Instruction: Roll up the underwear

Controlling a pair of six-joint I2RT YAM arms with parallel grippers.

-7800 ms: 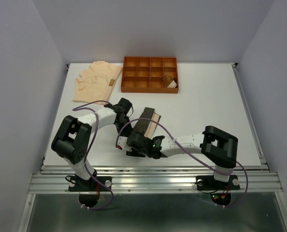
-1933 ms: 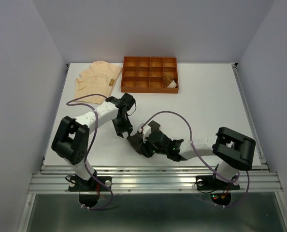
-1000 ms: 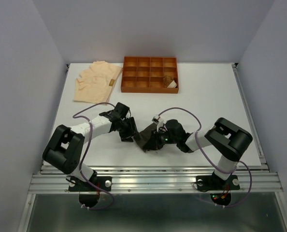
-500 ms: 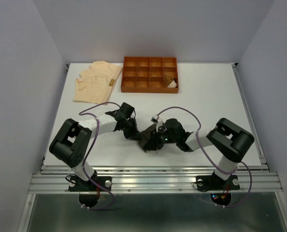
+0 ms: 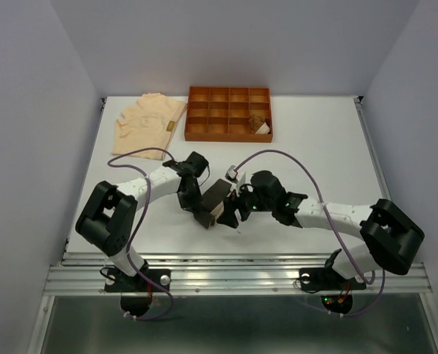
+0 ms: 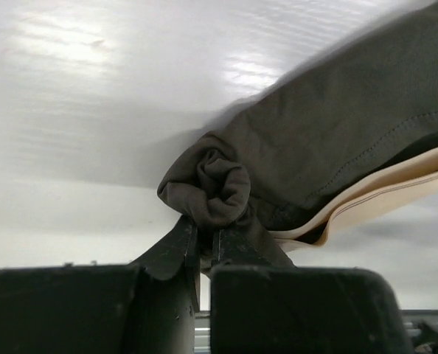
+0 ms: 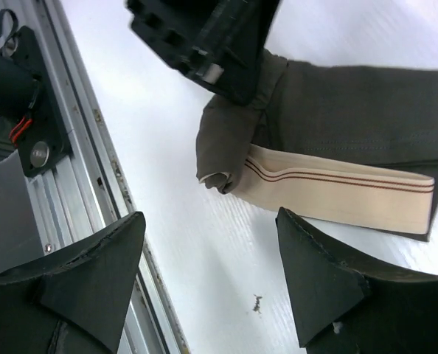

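On the white table, the orange tray sits at the far edge with a rolled brown pair in its near right corner cell. Peach briefs lie flat left of it, tag too small for us to read. The dark briefs lie mid-table, long axis diagonal. The left wrist view shows us the left gripper pinched tight on their rolled end. The right gripper gapes wide, holding nothing; its view shows a cream waistband with two thin reddish stripes.
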